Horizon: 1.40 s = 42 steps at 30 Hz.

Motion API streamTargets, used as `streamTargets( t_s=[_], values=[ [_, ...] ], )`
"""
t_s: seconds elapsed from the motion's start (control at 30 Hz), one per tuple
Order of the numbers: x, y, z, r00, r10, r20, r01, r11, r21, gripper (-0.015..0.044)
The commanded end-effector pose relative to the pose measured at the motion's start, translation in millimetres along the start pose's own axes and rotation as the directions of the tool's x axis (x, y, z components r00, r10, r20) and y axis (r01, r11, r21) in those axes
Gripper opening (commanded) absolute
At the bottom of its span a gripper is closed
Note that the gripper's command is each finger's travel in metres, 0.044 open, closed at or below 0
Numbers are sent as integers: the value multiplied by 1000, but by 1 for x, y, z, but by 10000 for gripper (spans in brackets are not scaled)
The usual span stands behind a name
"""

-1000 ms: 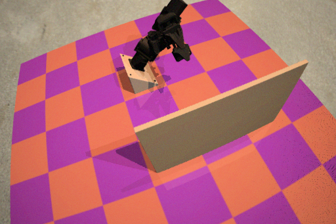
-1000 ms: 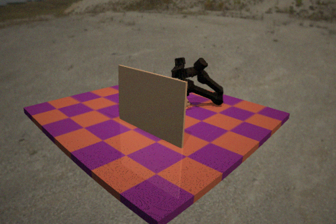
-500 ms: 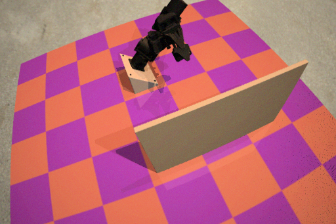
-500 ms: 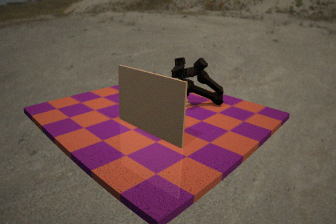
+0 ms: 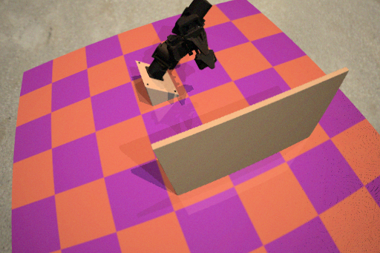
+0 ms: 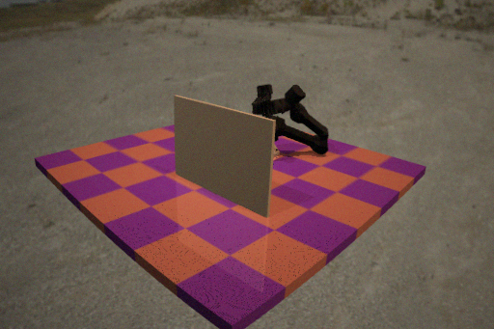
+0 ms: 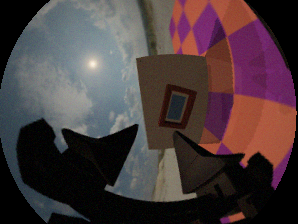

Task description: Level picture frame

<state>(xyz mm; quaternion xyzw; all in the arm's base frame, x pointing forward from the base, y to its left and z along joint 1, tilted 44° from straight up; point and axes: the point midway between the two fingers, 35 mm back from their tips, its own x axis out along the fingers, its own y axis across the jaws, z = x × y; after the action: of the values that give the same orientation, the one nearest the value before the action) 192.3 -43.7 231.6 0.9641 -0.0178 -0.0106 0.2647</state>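
The picture frame (image 7: 178, 107), with a red-brown border around a blue picture, hangs on the tan wall panel (image 7: 157, 75) and shows only in the wrist view. It sits slightly skewed against the panel's edges. The top and exterior views see the wall panel (image 5: 252, 139) (image 6: 222, 151) from its bare back, so the frame and the screw are hidden there. My gripper (image 7: 156, 129) (image 5: 206, 62) (image 6: 263, 102) is open and empty. It points at the frame from well back, a clear gap away from the wall.
The arm stands on a small tan pedestal (image 5: 160, 92) on the orange and purple checkered platform (image 5: 74, 153) (image 6: 227, 243). The wall panel stands upright across the platform. Sandy ground surrounds it.
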Motion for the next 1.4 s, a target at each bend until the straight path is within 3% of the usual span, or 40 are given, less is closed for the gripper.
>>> streamTargets(
  t_s=[0.0, 0.33, 0.77, 1.37],
  values=[
    [0, 0, 0, 1000, -3, -3, 3, 1000, 6, 260],
    [3, 0, 0, 1000, 0, 0, 0, 1000, 0, 260],
    [56, -37, -3, 1000, 2, -11, -2, 1000, 5, 260],
    [67, -38, 1, 1000, 3, -11, -3, 1000, 5, 260]
  ],
)
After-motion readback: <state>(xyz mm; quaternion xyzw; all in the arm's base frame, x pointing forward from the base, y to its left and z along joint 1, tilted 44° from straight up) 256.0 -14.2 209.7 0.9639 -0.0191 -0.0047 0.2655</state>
